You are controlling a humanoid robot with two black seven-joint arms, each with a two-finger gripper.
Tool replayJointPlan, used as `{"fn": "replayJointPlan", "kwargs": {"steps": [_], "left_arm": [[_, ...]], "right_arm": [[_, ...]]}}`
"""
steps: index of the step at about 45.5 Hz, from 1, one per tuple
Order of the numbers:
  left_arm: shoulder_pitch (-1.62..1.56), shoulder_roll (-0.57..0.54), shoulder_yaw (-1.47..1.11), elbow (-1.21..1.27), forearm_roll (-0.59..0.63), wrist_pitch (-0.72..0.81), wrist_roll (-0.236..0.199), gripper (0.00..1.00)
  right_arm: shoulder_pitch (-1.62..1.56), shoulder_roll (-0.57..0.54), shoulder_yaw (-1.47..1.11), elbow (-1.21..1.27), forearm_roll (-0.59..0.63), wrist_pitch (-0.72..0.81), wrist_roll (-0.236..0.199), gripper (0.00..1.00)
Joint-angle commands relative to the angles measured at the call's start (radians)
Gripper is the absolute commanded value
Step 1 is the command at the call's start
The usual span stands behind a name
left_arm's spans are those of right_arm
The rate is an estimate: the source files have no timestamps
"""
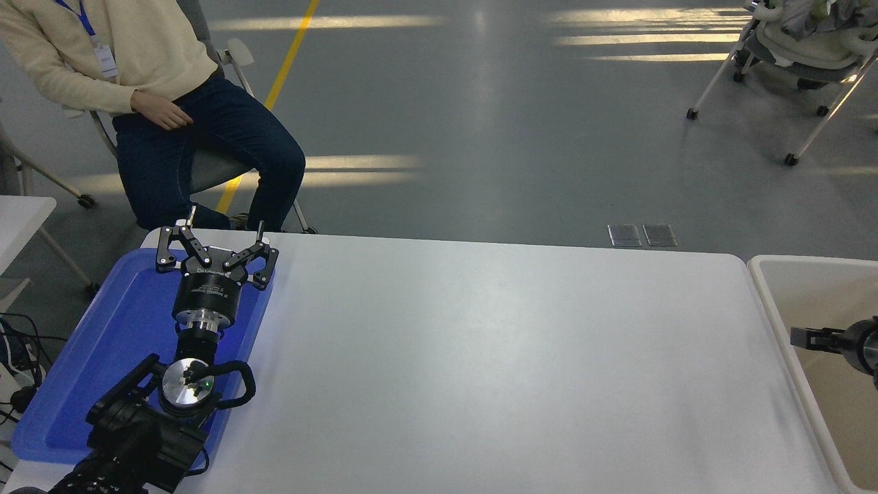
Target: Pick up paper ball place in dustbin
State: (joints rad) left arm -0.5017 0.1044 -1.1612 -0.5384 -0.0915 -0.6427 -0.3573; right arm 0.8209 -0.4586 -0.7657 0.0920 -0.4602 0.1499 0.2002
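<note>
Black right gripper (799,337) seen over big cream plastic dustbin (768,288), its fingers too hidden to tell, black left gripper (214,241) spread wide, parked far left of dustbin.

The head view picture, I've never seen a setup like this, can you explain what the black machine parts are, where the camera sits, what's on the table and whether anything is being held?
The camera sits high on a humanoid robot, looking forward and down over a white table. The black parts are its two arms. The left arm is parked at the lower left, and its left gripper, a claw with its fingers spread open, rests over a flat blue tray and holds nothing. At the right edge, only the tip of the right gripper shows, over a cream dustbin that stands beside the table. I cannot tell whether it is open or shut, and nothing is visibly in it. No paper ball is visible in this picture. Beyond the table, a person sits on a chair, hands away from the robot.
</note>
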Motion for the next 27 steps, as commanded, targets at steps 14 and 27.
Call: {"fn": "replayJointPlan", "kwargs": {"steps": [14,27], "left_arm": [[0.000,0.000,0.000,0.000,-0.001,0.000,0.000,1.00],[0.000,0.000,0.000,0.000,-0.001,0.002,0.000,1.00]], "right_arm": [[0.153,0.005,0.702,0.204,0.241,0.007,-0.039,1.00],[0.107,-0.051,1.158,0.508,0.391,0.007,-0.036,1.00]]}}
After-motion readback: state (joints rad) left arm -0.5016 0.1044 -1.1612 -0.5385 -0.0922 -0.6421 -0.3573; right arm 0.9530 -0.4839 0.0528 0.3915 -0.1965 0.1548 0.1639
